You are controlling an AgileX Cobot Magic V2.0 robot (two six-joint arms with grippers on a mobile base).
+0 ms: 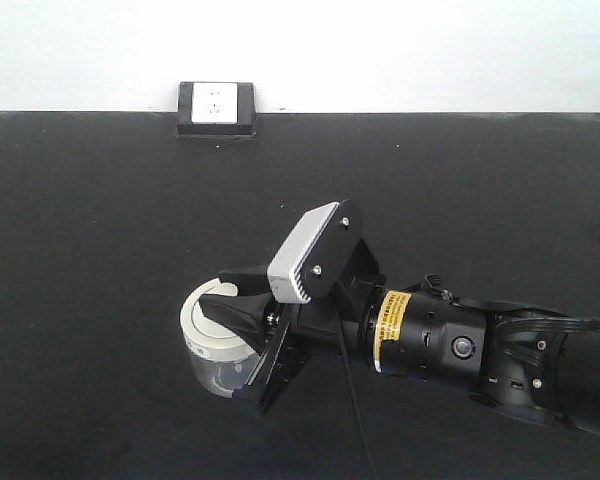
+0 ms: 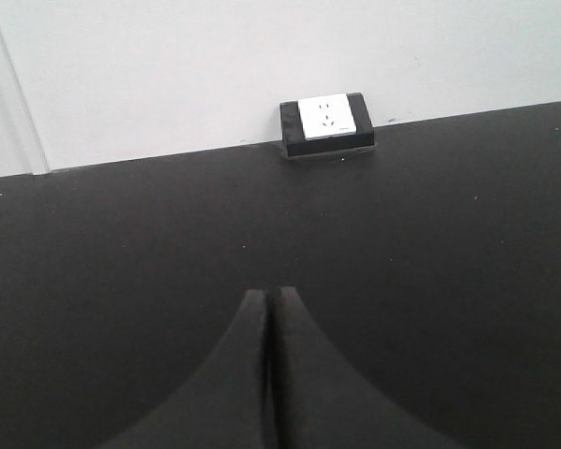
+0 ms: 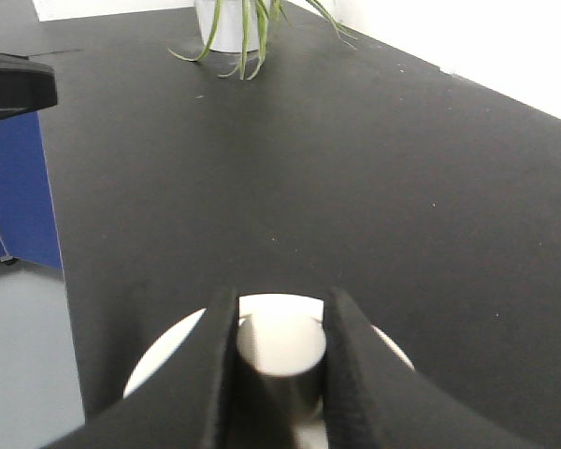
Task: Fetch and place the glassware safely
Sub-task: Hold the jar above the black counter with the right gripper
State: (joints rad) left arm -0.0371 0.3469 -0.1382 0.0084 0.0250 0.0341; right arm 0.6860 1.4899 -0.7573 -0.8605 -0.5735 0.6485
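Observation:
The glassware (image 1: pixel 208 352) is a small clear jar with a cream-white lid (image 3: pixel 168 360), low on the black table (image 1: pixel 100 230) left of centre. My right gripper (image 1: pixel 231 340) reaches in from the right. Its fingers (image 3: pixel 215 383) press on both sides of the lid's round knob (image 3: pixel 280 341), so it is shut on it. Whether the jar rests on the table or hangs just above it I cannot tell. My left gripper (image 2: pixel 266 294) is shut with nothing between its fingers, over bare black tabletop, and does not show in the front view.
A black box with a white socket face (image 1: pixel 216 108) (image 2: pixel 325 119) stands at the table's far edge against the white wall. In the right wrist view a potted plant (image 3: pixel 236 28) stands far ahead. The table edge (image 3: pixel 64 281) with grey floor and a blue panel (image 3: pixel 14 187) lies left.

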